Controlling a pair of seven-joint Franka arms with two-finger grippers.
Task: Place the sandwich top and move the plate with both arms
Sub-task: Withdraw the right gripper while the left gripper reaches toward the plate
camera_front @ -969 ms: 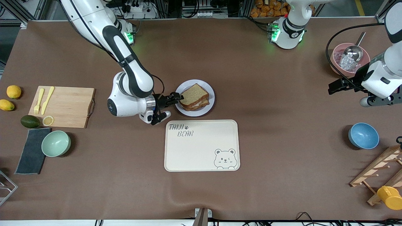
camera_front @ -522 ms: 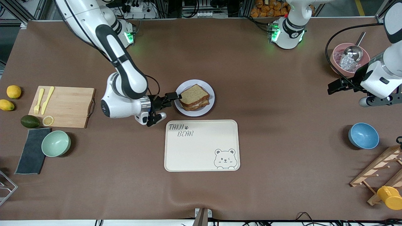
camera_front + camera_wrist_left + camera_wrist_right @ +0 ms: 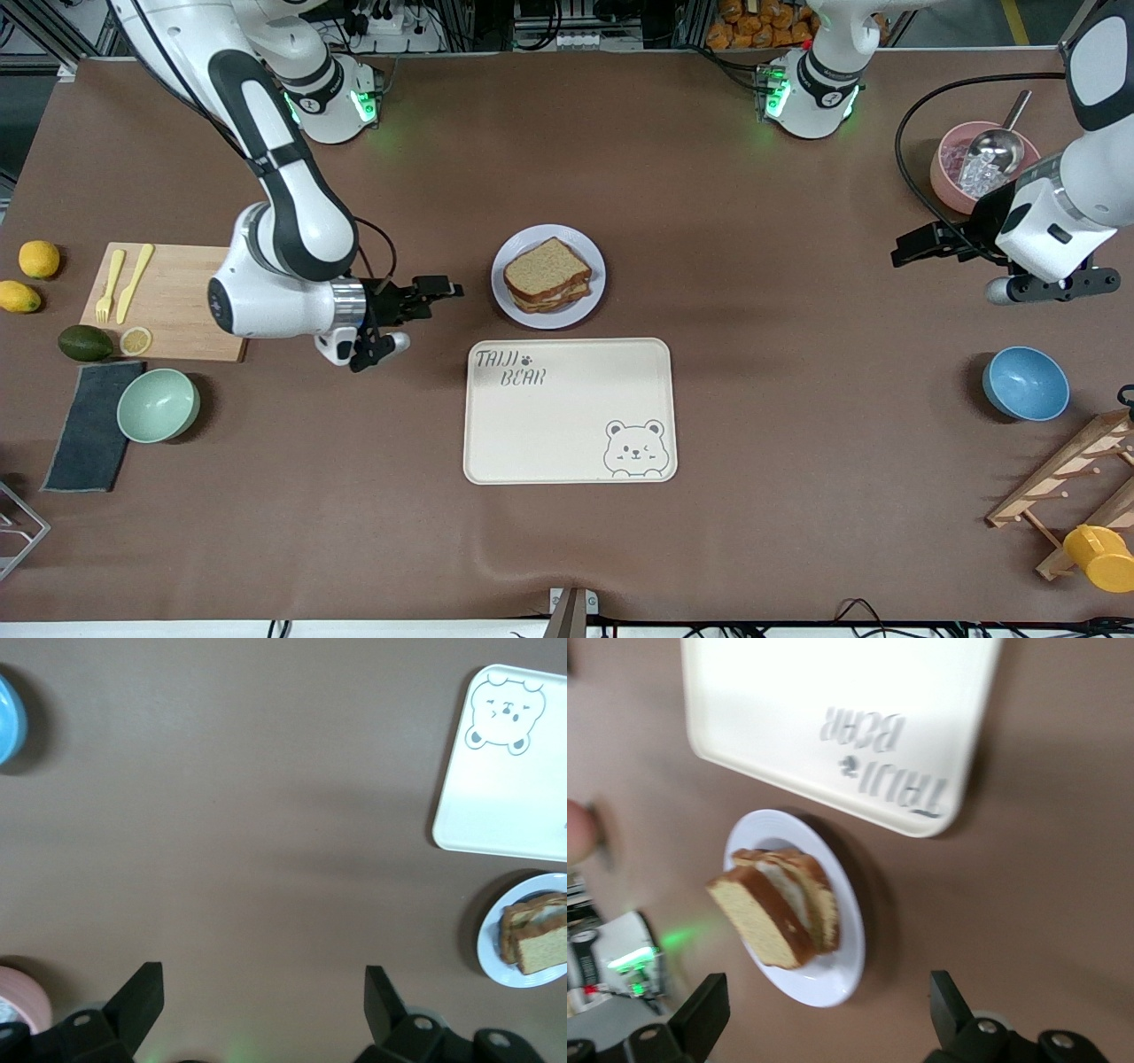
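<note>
Since a second ago the right gripper [image 3: 409, 312] has pulled back from the small round pale plate [image 3: 592, 298]. Back then its fingers were right at the plate's rim; now they are well apart from it, toward the right arm's end of the table, well up over bare brown table. Its fingers are spread wide with nothing between them. The left gripper [image 3: 921, 246] has shifted a little toward the middle of the table. It waits in the air near the pink bowl [image 3: 943, 167], fingers wide apart too, holding nothing.

The brown wholemeal bread slice [image 3: 546, 266], the sandwich top, has not moved. It lies on the sandwich, on the plate, past the right gripper's fingertips.

One plate holds one sandwich. One cream bear-print tray [image 3: 569, 412] has nothing on it and lies just beside the plate, nearer to the front camera. There are three bowls: the pink one holds ice and a metal scoop [image 3: 999, 142], and the blue bowl [image 3: 1025, 383] and mint-green bowl [image 3: 159, 405] hold nothing. One wooden cutting board [image 3: 182, 304] carries one yellow fork [image 3: 109, 285], one yellow knife [image 3: 134, 283] and one lemon slice [image 3: 135, 340]. Beside it lie two lemons [image 3: 39, 259] and one avocado [image 3: 85, 343].
</note>
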